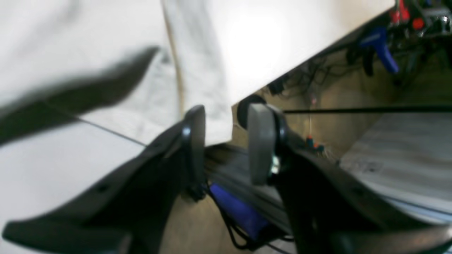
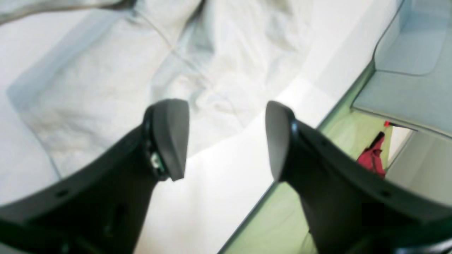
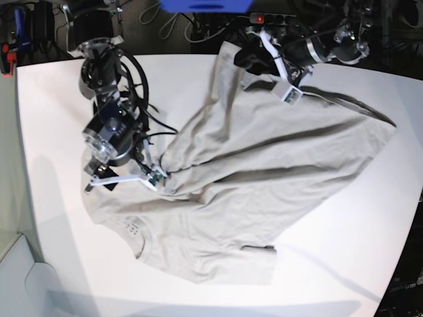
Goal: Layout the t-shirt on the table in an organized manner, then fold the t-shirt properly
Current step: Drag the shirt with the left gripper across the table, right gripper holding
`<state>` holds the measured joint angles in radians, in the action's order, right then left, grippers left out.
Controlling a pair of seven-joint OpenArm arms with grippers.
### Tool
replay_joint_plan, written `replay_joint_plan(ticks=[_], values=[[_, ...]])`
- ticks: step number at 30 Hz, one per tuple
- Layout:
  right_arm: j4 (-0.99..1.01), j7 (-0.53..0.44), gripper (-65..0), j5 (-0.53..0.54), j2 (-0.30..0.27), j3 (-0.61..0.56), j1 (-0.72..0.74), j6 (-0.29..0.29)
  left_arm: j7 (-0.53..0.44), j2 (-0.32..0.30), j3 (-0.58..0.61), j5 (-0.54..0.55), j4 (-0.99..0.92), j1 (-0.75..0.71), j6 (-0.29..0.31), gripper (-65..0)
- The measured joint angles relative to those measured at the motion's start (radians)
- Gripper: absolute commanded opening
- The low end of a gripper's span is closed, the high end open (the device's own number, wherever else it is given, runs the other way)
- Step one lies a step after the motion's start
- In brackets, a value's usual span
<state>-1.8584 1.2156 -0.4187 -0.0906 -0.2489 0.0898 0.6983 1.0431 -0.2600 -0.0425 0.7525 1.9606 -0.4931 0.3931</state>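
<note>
Now both end effectors stand open: left end effector (image 1: 226, 144) above the t-shirt (image 3: 264, 178) hem, right end effector (image 2: 226, 141) above the table (image 3: 357, 244)

Plain grey-beige t-shirt (image 3: 264, 165) on a white table (image 3: 53, 99).

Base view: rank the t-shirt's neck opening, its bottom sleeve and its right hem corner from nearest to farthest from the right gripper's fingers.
1. Neck opening: just below the right gripper, lower left.
2. Sleeve: bottom middle, toward the near table edge.
3. Hem corner: far right, across the whole shirt.
</note>
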Motion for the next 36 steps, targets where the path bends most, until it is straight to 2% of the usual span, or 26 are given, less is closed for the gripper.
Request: replay_joint_plan(ticks=[2, 3, 8, 11, 13, 16, 24, 28, 33, 36], values=[[0.0, 0.0, -30.1, 0.0, 0.0, 0.0, 0.0, 0.0, 0.034, 0.029, -0.031, 0.001, 0.0, 0.025, 0.0, -44.6], [-0.001, 0.0, -30.1, -0.001, 0.004, 0.0, 0.0, 0.0, 0.02, 0.046, -0.063, 0.008, 0.0, 0.037, 0.0, -44.7], [-0.001, -0.002, -30.2, -0.005, 0.003, 0.002, 0.0, 0.0, 0.011, 0.048, -0.311, 0.008, 0.0, 0.026, 0.0, -45.7], [0.0, -0.005, -30.2, -0.002, 0.003, 0.0, -0.014, 0.0, 0.024, 0.053, -0.542, 0.005, -0.015, 0.015, 0.0, -54.3], [0.0, -0.003, -30.2, 0.0, 0.003, 0.0, -0.023, 0.0, 0.011, 0.055, -0.67, 0.009, -0.033, 0.031, 0.0, -64.9], [-0.001, -0.004, -30.2, -0.003, 0.003, -0.002, -0.021, 0.0, 0.021, 0.069, -0.759, 0.002, -0.086, 0.083, 0.0, -63.8], [0.0, -0.004, -30.2, -0.003, 0.026, -0.006, -0.038, 0.0, 0.02, 0.075, -0.782, -0.016, -0.339, 0.259, 0.001, -64.5], [-0.001, -0.003, -30.2, -0.003, 0.024, -0.006, -0.056, 0.0, 0.018, 0.08, -0.782, -0.164, -0.438, 0.341, -0.003, -64.5], [-0.001, -0.003, -30.2, -0.003, 0.025, -0.001, -0.053, 0.0, 0.001, 0.122, -0.774, -0.394, -0.556, 0.462, 0.003, -64.5], [-0.001, -0.004, -30.2, -0.003, 0.023, 0.0, -0.066, 0.0, -0.032, 0.11, -0.725, -0.497, -0.66, 0.559, 0.016, -64.5]])
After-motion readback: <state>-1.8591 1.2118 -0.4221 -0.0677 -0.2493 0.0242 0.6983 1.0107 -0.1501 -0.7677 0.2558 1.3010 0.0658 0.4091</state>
